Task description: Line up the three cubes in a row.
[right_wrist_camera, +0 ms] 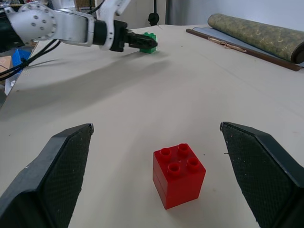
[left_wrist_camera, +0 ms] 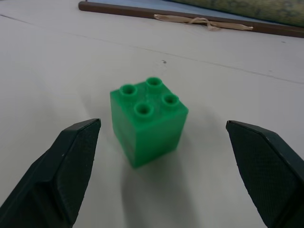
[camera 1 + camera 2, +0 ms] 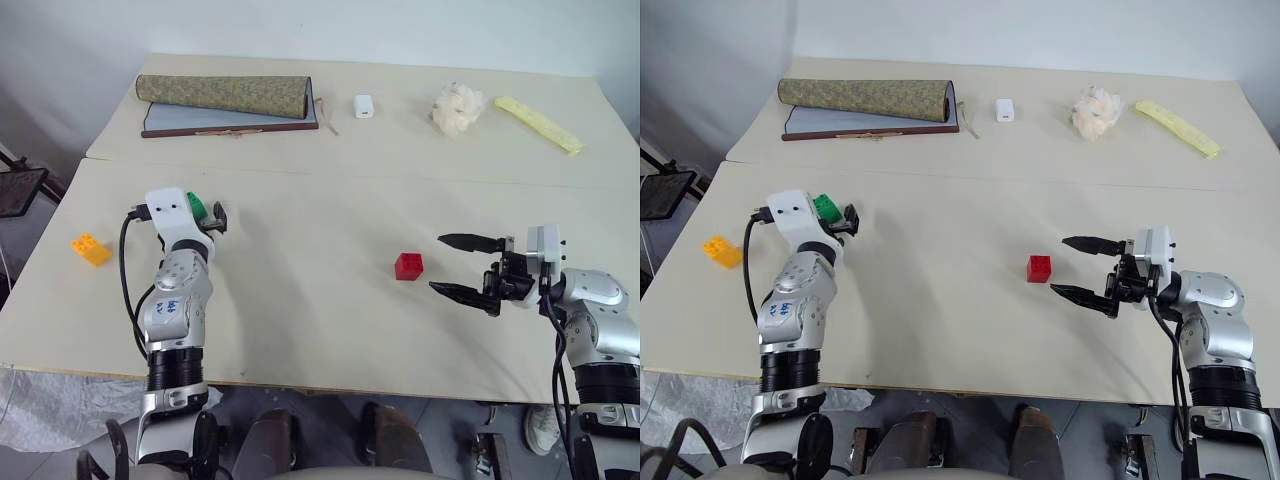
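Observation:
The green cube (image 2: 148, 121) stands studs-up on the table's left side, also seen as the green cube (image 3: 197, 206) partly behind my left wrist. My left gripper (image 2: 162, 124) is open, with one finger on each side of the cube and not touching it. Near the middle, the red cube (image 3: 408, 266) sits studs-up. My right gripper (image 3: 437, 263) is open just to its right and points at it, and the red cube (image 1: 179, 175) lies ahead of its spread fingers. The orange-yellow cube (image 3: 91, 249) rests near the table's left edge, away from both grippers.
At the back lie a rolled mat (image 3: 223, 95) on a dark-edged board, a small white block (image 3: 363, 106), a white fluffy clump (image 3: 458, 108) and a pale yellow strip (image 3: 538, 124). A seam (image 3: 400, 175) crosses the beige table.

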`<state>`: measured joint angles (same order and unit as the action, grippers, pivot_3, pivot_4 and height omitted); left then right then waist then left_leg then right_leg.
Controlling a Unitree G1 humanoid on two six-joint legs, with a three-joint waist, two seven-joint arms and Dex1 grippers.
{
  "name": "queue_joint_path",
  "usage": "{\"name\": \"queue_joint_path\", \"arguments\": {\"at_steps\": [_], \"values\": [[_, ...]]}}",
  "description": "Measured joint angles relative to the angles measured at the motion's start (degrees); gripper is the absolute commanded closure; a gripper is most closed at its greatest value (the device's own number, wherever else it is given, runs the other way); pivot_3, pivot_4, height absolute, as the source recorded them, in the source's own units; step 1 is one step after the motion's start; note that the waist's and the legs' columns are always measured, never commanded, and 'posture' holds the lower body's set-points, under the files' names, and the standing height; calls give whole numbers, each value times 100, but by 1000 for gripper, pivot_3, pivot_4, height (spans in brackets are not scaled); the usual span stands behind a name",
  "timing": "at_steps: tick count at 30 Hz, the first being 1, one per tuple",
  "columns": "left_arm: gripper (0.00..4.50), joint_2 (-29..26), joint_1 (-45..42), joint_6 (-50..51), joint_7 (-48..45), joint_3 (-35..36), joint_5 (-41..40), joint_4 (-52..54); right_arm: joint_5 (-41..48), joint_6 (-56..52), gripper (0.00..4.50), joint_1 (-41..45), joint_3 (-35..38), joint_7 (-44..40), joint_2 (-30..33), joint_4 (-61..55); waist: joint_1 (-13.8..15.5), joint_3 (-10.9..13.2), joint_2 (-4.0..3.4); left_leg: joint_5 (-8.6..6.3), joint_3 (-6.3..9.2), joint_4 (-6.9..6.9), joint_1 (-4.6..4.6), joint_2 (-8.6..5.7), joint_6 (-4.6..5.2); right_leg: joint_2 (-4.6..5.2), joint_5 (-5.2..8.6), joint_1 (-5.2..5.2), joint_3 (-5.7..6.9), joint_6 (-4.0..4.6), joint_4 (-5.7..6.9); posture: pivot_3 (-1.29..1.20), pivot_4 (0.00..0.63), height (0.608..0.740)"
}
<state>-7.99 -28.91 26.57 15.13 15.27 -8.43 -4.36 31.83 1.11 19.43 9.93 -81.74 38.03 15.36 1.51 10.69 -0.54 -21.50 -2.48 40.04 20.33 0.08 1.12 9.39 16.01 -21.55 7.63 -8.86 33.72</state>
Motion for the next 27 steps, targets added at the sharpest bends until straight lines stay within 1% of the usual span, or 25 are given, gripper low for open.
{"name": "queue_joint_path", "arguments": {"at_steps": [4, 7, 11, 15, 18, 21, 23, 25, 26, 27], "values": [[0, 104, -195, -240, 175, 6, 81, -378, 1, -1, 18, -3, -5, 12, 0, -29, 5, 2, 3, 0, -1, 1, 1, -1, 0, 0, 0, 0, 2, 0, 0, 0, 150, 740], [600, 174, -282, -387, 230, -4, 119, -561, 1, 2, 0, -58, -5, 18, 0, -48, 7, 3, 5, 0, -4, 1, 2, -2, 0, 1, 0, 0, 2, 0, 0, 0, 150, 740], [1756, 211, -271, -504, 191, -25, 165, -565, 1, 16, 0, -73, 0, 48, 0, -48, 2, 3, 5, 0, -6, 1, 2, -1, 0, 0, 0, 0, 3, 0, 0, 0, 150, 740], [3011, 173, -156, -683, -86, -58, 161, -541, 1, 53, 0, -181, 5, 52, 0, -48, 3, 3, 5, 0, -20, 1, 2, -1, 0, 0, 0, 0, 3, 0, -1, 0, 150, 740], [3021, 5, 51, -840, -592, -68, 43, -479, 2, 126, 0, -312, 46, 57, 0, -50, -4, 3, 5, 0, -36, 0, 1, 0, 0, 0, 0, 0, 3, 0, 0, 0, 150, 740], [3021, -335, 366, -1193, -1755, -117, -344, -424, 4, 137, 0, -507, 184, 81, 21, -59, -2, 3, 5, 0, -38, 0, 2, 1, 0, 0, 0, -1, 3, 0, -1, 0, 150, 740], [3021, -992, 510, -1685, -3189, -402, -609, -412, 11, 138, 0, -688, 299, 97, 109, -136, -1, 5, 7, 0, -41, 2, 6, 3, -1, -1, 0, -7, 5, 1, 1, 0, 150, 740], [3021, -1567, 476, -2108, -4525, -530, -879, -359, 25, 137, 0, -872, 491, 128, 218, -200, 0, 5, 7, 0, -47, 2, 6, 1, -1, 0, 0, -7, 0, 1, -1, 0, 150, 740], [3021, -1915, 398, -2210, -5503, -635, -1163, -336, 36, 136, 0, -1027, 622, 141, 291, -277, 6, 4, 6, 0, -46, 1, 6, 1, -1, 0, 0, -6, 2, 1, -3, 0, 150, 740], [3021, -2112, 318, -2240, -6194, -697, -1373, -340, 42, 133, 0, -1134, 707, 153, 352, -315, 7, 3, 4, 0, -47, 1, 5, 1, -1, 0, 0, -5, 1, 1, -5, 0, 150, 740]]}}
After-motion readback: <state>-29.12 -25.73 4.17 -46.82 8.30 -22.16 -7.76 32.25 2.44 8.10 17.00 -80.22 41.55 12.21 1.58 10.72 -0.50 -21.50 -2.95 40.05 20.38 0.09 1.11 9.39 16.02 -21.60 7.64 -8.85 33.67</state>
